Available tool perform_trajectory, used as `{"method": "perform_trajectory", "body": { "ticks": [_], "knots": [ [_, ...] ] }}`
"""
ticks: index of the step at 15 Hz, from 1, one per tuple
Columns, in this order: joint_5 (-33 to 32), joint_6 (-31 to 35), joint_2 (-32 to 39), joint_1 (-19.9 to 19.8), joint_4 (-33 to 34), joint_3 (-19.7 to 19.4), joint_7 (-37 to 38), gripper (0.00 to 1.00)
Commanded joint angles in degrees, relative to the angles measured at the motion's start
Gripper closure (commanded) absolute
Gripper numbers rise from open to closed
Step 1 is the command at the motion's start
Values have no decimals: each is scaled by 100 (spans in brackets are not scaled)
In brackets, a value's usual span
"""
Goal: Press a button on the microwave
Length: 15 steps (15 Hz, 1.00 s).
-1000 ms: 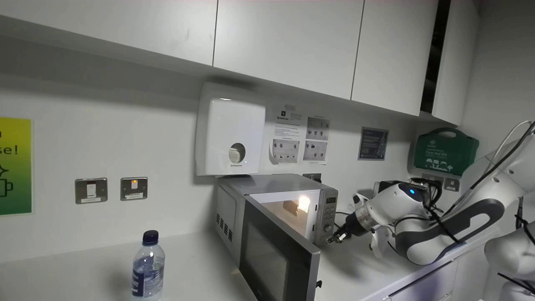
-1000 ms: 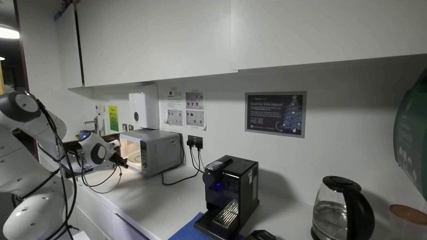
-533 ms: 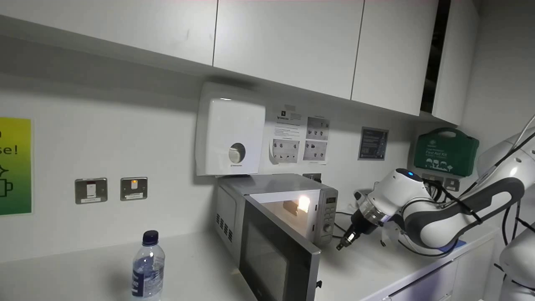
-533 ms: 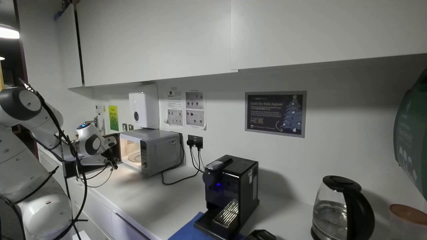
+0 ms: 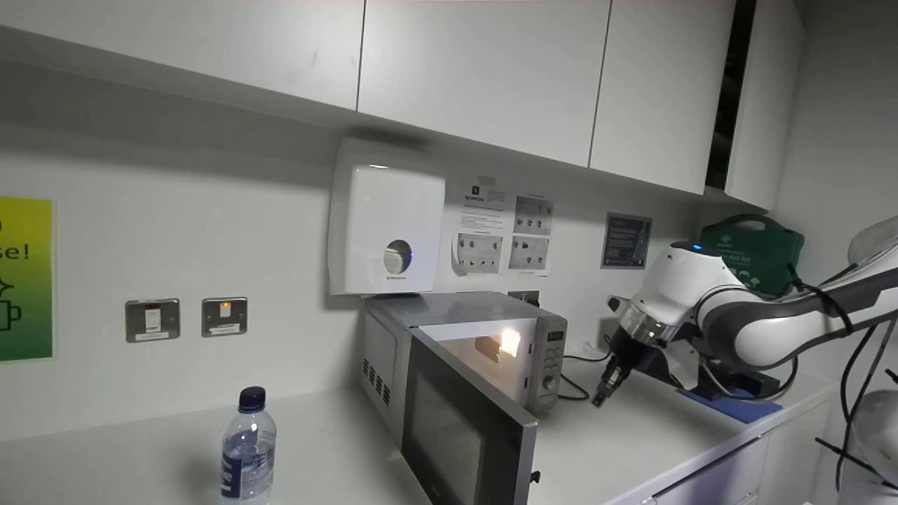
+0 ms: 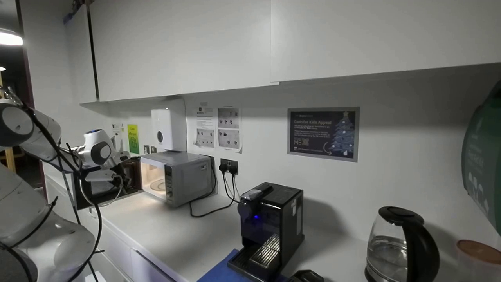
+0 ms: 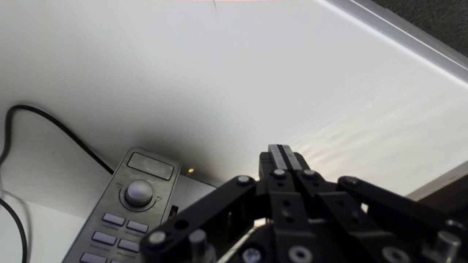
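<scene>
The silver-grey microwave [image 5: 449, 306] stands against the wall, also in an exterior view [image 6: 191, 180]. Its dark glass door [image 5: 449, 428] is swung open and its inside is lit. Its control panel [image 5: 549, 361] is on the side beside the opening. In the wrist view the panel [image 7: 109, 204] shows upside down at lower left, with a round knob [image 7: 139, 193] and several buttons [image 7: 104, 238]; lower buttons are cut off. My gripper [image 7: 281, 148] is shut and empty. In an exterior view the gripper [image 5: 598, 402] points down above the counter, apart from the panel.
A water bottle [image 5: 249, 449] stands on the counter [image 5: 337, 449] beyond the door. A black coffee machine [image 6: 270, 223] on a blue mat [image 6: 223, 268] and a glass kettle [image 6: 391, 250] stand farther along. A black cable [image 7: 58, 124] lies beside the microwave. Cupboards [image 5: 477, 77] hang above.
The arm has drawn back from the microwave's panel and the wrist has risen and tilted, so the gripper points more downward. The microwave and its open door have not moved.
</scene>
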Motion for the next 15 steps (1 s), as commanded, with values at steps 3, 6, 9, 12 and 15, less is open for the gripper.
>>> {"method": "perform_trajectory", "body": {
  "ticks": [3,6,9,12,15],
  "knots": [
    [-11,-823,-471,618,123,-562,-22,100],
    [-75,-1023,-627,729,128,-628,-8,100],
    [-99,-1103,-718,785,128,-648,-22,100],
    [-130,-1161,-762,780,133,-635,-27,100],
    [-216,-1177,-833,740,132,-596,1,100]
  ]
}}
